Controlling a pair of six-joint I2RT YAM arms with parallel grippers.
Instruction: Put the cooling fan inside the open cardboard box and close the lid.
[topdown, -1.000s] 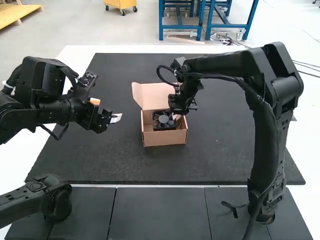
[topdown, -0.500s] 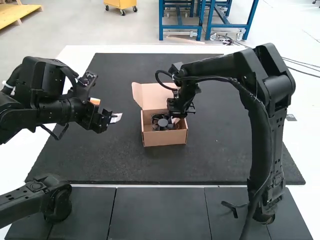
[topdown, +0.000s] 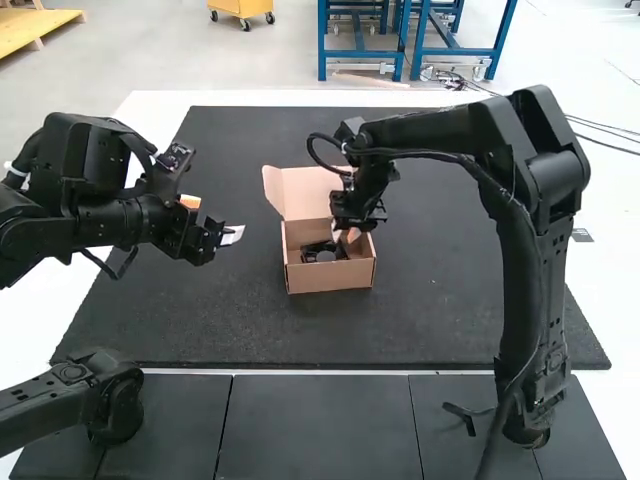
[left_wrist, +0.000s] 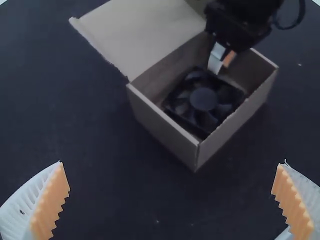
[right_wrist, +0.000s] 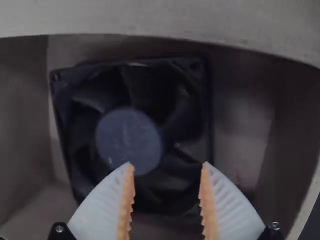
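The open cardboard box (topdown: 330, 268) stands mid-mat, its lid (topdown: 298, 190) folded up and back at the far left. A black cooling fan (topdown: 322, 253) lies flat on the box floor, also seen as the fan (left_wrist: 205, 100) and the fan (right_wrist: 130, 135). My right gripper (topdown: 350, 232) hangs in the box mouth just above the fan's right part, its fingers a little apart with nothing between them (right_wrist: 165, 200). My left gripper (topdown: 226, 236) hovers left of the box, open wide and empty (left_wrist: 170, 210), facing the box (left_wrist: 165, 135).
The black mat (topdown: 450, 300) spreads around the box with free room in front and to the right. White table edge (topdown: 150, 100) borders the mat at the far left. The right arm (topdown: 520, 150) arches over the mat's right half.
The right gripper has let go of the fan and the fan now lies deeper, flat on the floor. The left arm has stayed still.
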